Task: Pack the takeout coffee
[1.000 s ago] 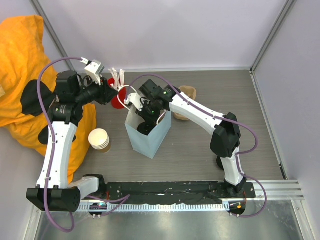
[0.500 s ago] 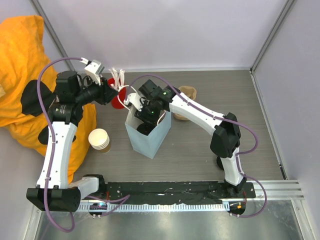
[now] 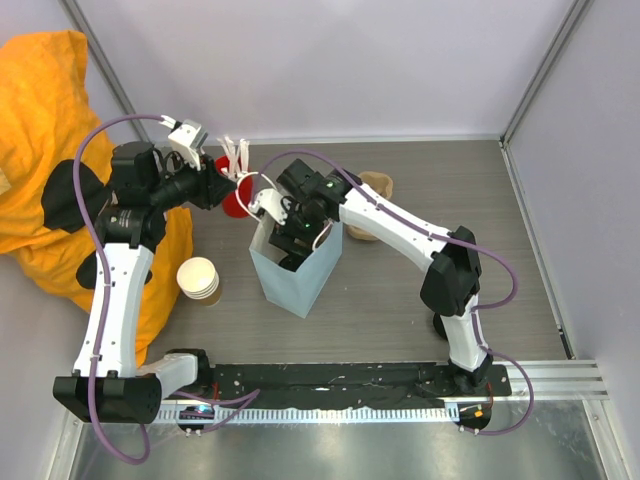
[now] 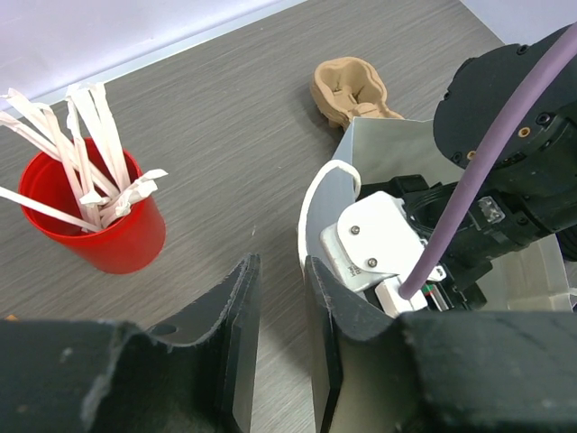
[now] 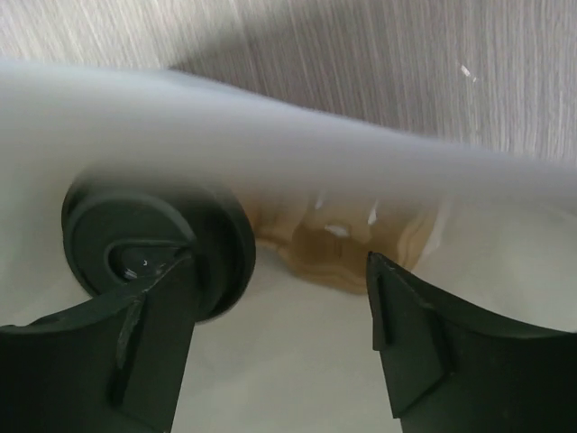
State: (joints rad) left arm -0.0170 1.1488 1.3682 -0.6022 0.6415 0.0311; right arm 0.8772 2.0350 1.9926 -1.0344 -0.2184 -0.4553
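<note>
Grey bench (image 3: pixel 400 310) is carrying a pale blue bag (image 3: pixel 290 285), the takeout coffee (image 5: pixel 153 244) sitting inside beside wide-spread right jaws; left jaws are hovering narrow, empty. Light, crushable cup, probably best gripped gently under its lid.

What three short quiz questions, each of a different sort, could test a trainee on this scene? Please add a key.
1. True or false: the right gripper stands open inside the pale blue bag.
2. What does the red cup hold? A: black lids. B: white paper-wrapped sticks. C: coffee cups.
3. What colour is the lid of the takeout coffee?
Key: 1 true; 2 B; 3 black.
</note>
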